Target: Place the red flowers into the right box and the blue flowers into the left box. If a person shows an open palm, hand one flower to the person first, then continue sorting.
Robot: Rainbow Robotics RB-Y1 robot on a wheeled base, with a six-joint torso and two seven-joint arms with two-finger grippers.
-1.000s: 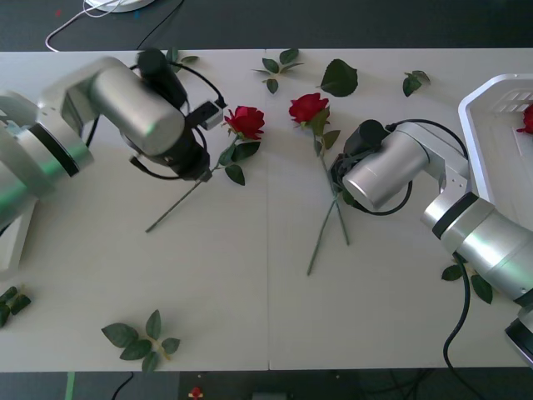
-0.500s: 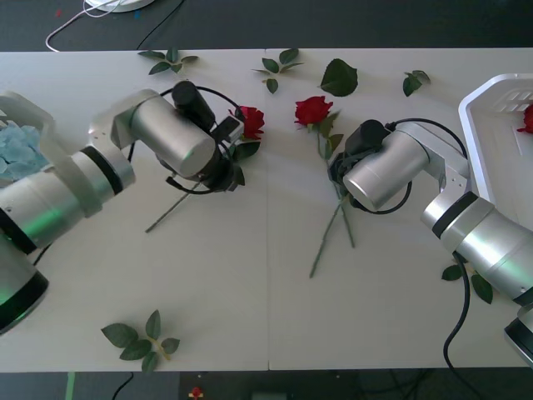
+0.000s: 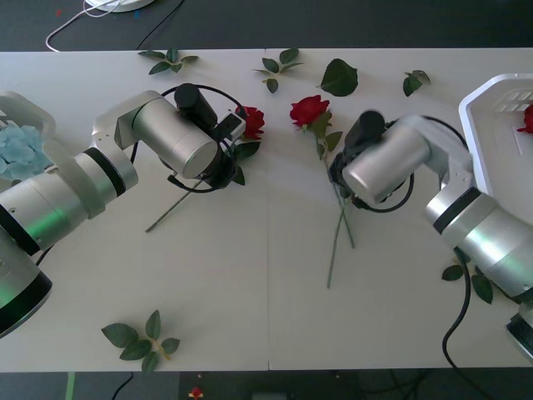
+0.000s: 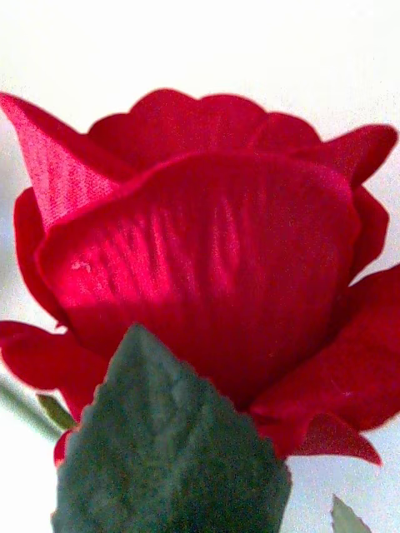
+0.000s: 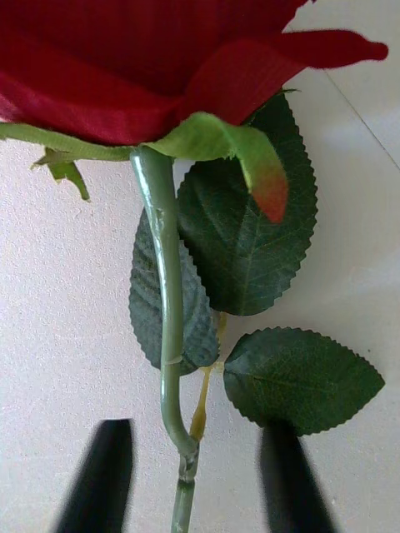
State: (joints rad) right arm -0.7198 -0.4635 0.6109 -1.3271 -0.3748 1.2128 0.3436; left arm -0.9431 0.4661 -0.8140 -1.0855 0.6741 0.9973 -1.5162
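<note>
One red flower (image 3: 247,121) lies on the table, its stem (image 5: 167,275) passing between the open black fingers (image 5: 104,475) of my left gripper (image 5: 196,483), which hovers low over it just below the head. A second red flower (image 3: 309,109), seen close up as a red head (image 4: 208,250), has its stem under my right gripper (image 3: 340,177), which appears shut on it. Another stem (image 3: 348,237) lies crossed beneath. The right box (image 3: 487,125) holds a red flower (image 3: 526,118). The left box (image 3: 17,107) holds blue flowers (image 3: 21,146).
Loose leaf sprigs lie about the table: front left (image 3: 141,337), along the far edge (image 3: 279,67), (image 3: 339,77), (image 3: 414,81), (image 3: 171,57), and under my right arm (image 3: 470,279). A white cable (image 3: 75,21) runs beyond the table's far edge.
My left arm shifted a little over the left rose. The right arm turned a little, and the held rose's stem end swung rightward.
</note>
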